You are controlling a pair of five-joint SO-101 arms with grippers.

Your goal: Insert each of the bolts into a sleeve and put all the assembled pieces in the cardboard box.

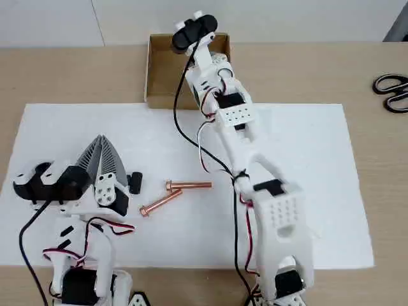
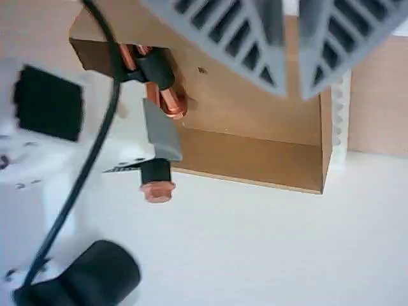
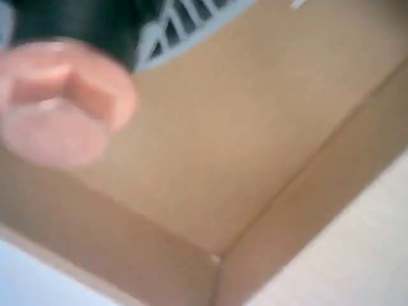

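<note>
Showing my right claw (image 2: 156, 160) clamped on a black sleeve (image 2: 155, 173) with a copper, hex-headed bolt (image 2: 157, 190) through it, held over the cardboard box (image 1: 159, 76). My left claw (image 1: 102, 139) grips nothing, its tips all but meeting. Two loose bolts (image 1: 188, 185) lie on white paper (image 1: 306, 146) covering the wooden desk (image 1: 64, 70), and scissors (image 1: 392, 92) rest near its edge.

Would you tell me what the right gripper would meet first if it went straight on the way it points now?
Most likely the floor of the cardboard box: the right gripper points down into it, and its sleeved bolt would touch first. Depth is unclear.
</note>
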